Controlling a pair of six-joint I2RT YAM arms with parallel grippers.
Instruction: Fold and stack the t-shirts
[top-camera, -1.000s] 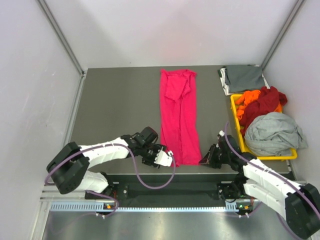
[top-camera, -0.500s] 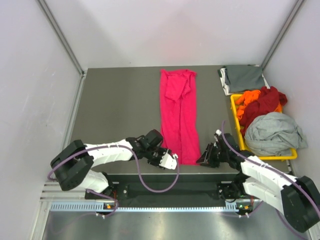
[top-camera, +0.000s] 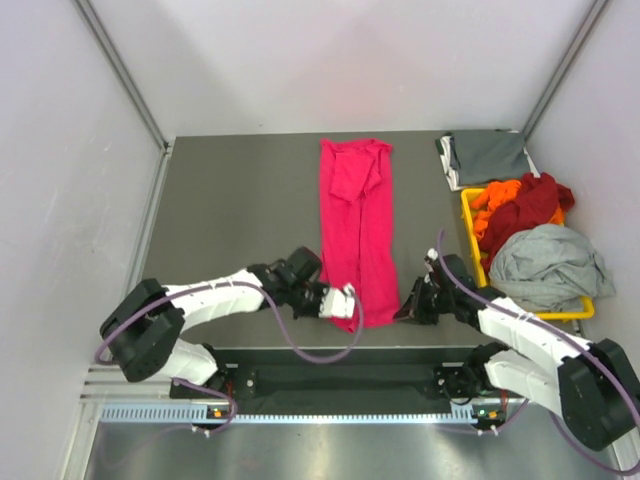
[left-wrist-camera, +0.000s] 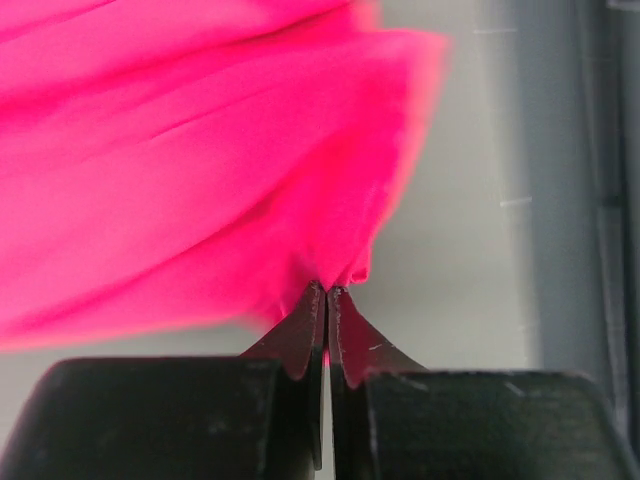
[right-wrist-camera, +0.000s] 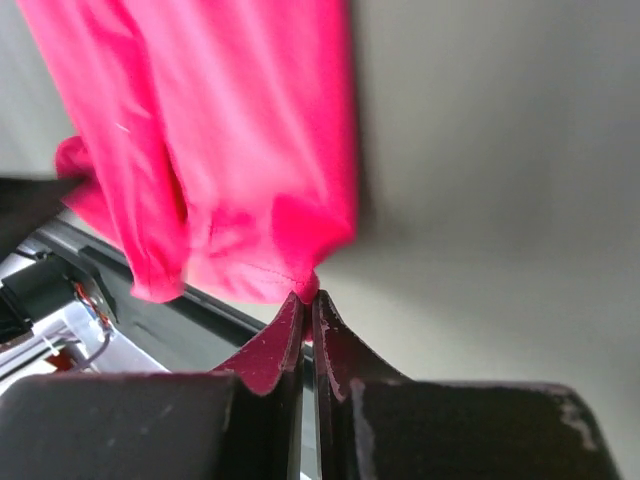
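- Magenta-pink cotton t-shirt (top-camera: 357, 230): lies as a long narrow strip down the middle of the dark grey bench (top-camera: 240, 200), from the far edge to the near edge. Both wrist views cut it off at the frame borders. It is blurred there, and the weave cannot be made out.
- In the top view the left arm (top-camera: 215, 300) covers the near left corner of the strip.
- Left jaws: closed tight on the near left corner of the hem. The left wrist view shows the black tips meeting, with a small peak of pink cloth pinched between them.
- Right jaws: closed tight on the near right corner of the hem. The right wrist view shows the tips together on a puckered fold of cloth. The right arm (top-camera: 520, 330) reaches in from the near right corner of the bench.
- Cloth: soft and matte, with shallow creases running lengthwise. It gathers into folds near both pinch points.
- Dark grey t-shirt (top-camera: 487, 157): a flat folded rectangle at the far right corner of the bench.
- Yellow plastic bin (top-camera: 468, 215): stands along the right edge. Only parts of its rim show, and its inside is hidden.
- In the bin lie a crumpled orange t-shirt (top-camera: 493, 197), a dark red t-shirt (top-camera: 535, 203) and a light grey t-shirt (top-camera: 548, 268). The light grey one is heaped over the bin's near end.
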